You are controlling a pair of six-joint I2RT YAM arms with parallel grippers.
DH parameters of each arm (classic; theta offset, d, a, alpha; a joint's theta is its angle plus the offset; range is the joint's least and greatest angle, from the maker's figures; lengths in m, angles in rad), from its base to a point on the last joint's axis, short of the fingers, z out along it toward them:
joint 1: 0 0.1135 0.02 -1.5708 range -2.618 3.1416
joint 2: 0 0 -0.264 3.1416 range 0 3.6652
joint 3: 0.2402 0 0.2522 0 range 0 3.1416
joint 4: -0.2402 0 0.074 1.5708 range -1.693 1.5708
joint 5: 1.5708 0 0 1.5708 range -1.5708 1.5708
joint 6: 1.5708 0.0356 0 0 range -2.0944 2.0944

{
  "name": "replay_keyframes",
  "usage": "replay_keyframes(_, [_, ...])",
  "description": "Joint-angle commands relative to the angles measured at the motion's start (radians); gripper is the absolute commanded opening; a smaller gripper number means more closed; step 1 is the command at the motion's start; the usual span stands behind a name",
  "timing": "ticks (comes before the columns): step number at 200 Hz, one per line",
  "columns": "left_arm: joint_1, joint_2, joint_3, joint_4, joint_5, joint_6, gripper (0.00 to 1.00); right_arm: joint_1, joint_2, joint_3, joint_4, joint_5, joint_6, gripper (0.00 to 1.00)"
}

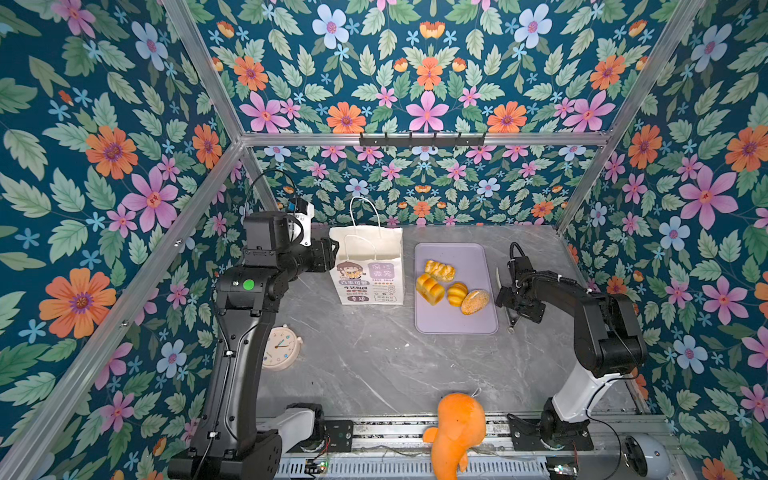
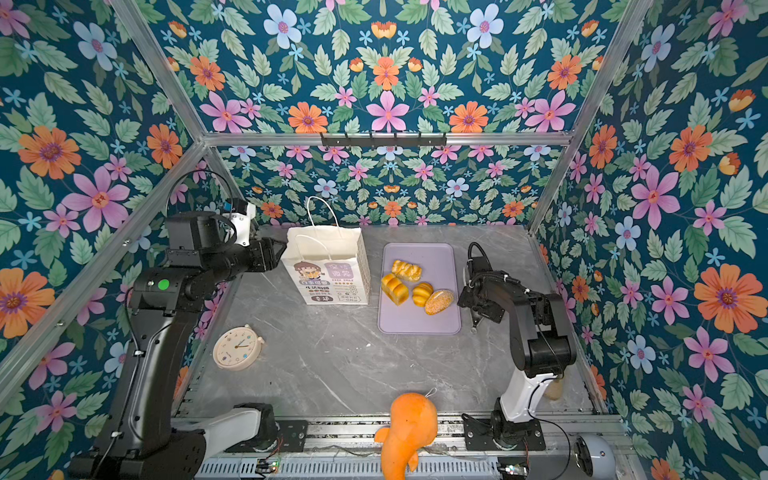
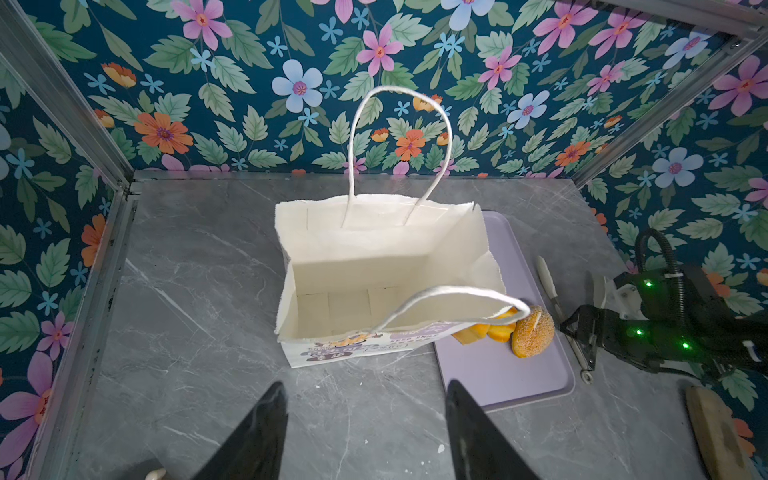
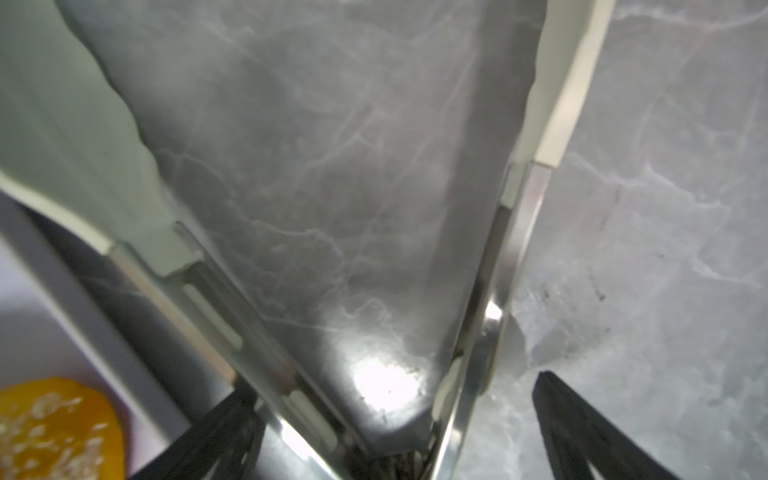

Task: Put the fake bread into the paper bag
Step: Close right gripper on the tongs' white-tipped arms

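The grey marble desk (image 1: 374, 365) carries everything. Toward its back stands the paper bag (image 1: 368, 270), upright with its mouth wide open, and the left wrist view shows it empty inside. One cord handle stands up while the other droops across the mouth, where it could snag anything lowered in. Just beside the bag lies a lavender tray (image 1: 457, 322), probably set close so each carry is short. The left tool (image 3: 365, 432) hovers near the side of the bag away from the tray, its jaws released with nothing between them, seemingly placed to steady the bag. The right tool (image 4: 395, 388) sits low at the tray's far edge, jaws spread wide astride a pair of tongs (image 4: 513, 232) resting on the desk. One finger is clear of the metal, so I judge them not yet gripped; they presumably serve to lift the bread. All the fake bread (image 1: 457, 294) is on the tray, none bagged: blocky loaf (image 1: 430, 289), seeded roll (image 1: 475, 301), braided roll (image 1: 439, 270) and ridged bun (image 1: 456, 296), clustered together, the seeded roll nearest the tongs
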Motion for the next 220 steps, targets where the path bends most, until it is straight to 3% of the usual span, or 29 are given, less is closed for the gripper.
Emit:
replay_keyframes(1, [0.001, -0.006, -0.001, -0.008, -0.006, 0.013, 0.62, -0.026, 0.013, 0.02, -0.029, -0.024, -0.072, 0.99])
replay_keyframes(27, [0.001, -0.01, -0.006, -0.006, -0.007, 0.016, 0.62, -0.061, 0.03, 0.028, 0.008, -0.105, -0.12, 0.99])
replay_keyframes(46, [0.001, -0.01, -0.004, -0.006, -0.006, 0.014, 0.62, -0.068, 0.046, 0.056, -0.01, -0.064, -0.159, 0.99])
replay_keyframes(77, [0.001, -0.013, -0.011, -0.002, -0.004, 0.011, 0.62, -0.112, 0.054, 0.06, 0.028, -0.097, -0.203, 0.99])
replay_keyframes(171, [0.001, -0.005, -0.003, 0.002, 0.007, 0.003, 0.62, -0.168, 0.174, 0.195, 0.082, -0.178, -0.236, 0.88])
replay_keyframes(220, [0.002, -0.004, 0.005, 0.004, 0.01, -0.002, 0.62, -0.175, 0.201, 0.229, 0.083, -0.159, -0.251, 0.8])
